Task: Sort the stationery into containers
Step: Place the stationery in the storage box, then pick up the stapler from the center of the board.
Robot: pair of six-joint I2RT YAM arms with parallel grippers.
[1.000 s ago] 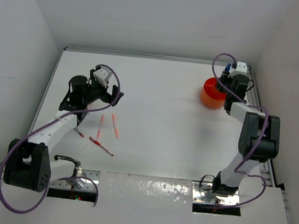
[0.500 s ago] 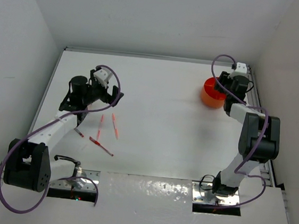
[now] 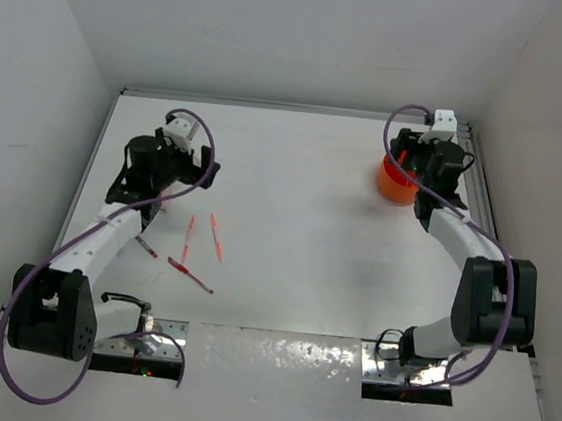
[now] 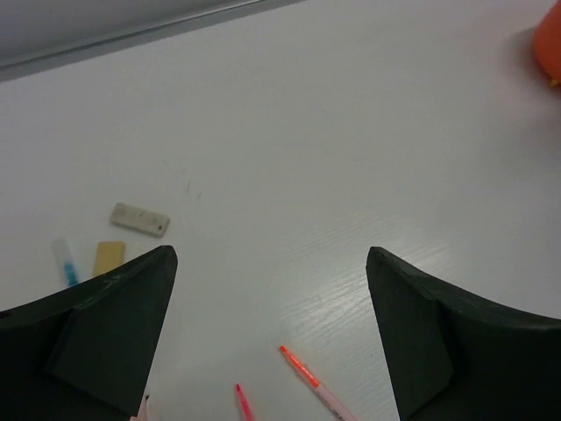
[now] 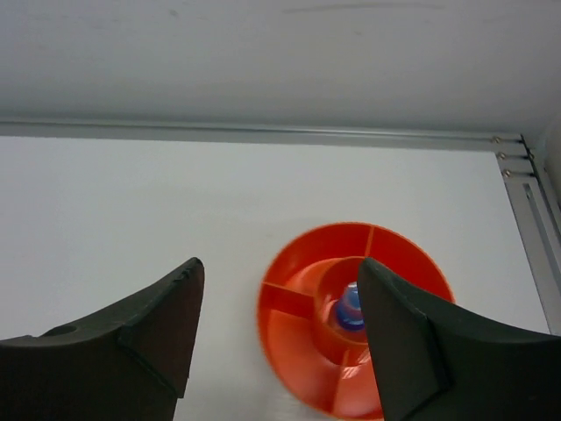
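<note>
Since a second ago the right arm has reached out longer, its elbow dropping toward 5 o'clock of the desk (image 3: 311, 214). The right hand (image 3: 407, 155) has slid toward 9 o'clock until it hangs over the orange tub (image 3: 396, 187). The tub sits at about 2 o'clock of the desk, near the far right corner. The blue-capped bottle (image 5: 349, 309), at that hand's tip a second ago, now stands in the tub's centre well.

In the wrist view the right hand (image 5: 280, 272) is released, its fingers spread wide with nothing between them. The tub (image 5: 279, 329) lies below and a little toward 4 o'clock.

The left arm bends up from its base at 7 o'clock and has drifted slightly toward 11 o'clock. The left hand (image 3: 164, 173) is also released and empty (fingers far apart). It hovers near 9 o'clock of the desk, above the red pens (image 3: 216, 236), which lie loose on the desk. From the left hand (image 4: 269, 263), the view shows a beige block (image 4: 110, 257), a grey-white block (image 4: 140, 219) and a blue-and-white pen (image 4: 64, 261) toward 9 o'clock.
</note>
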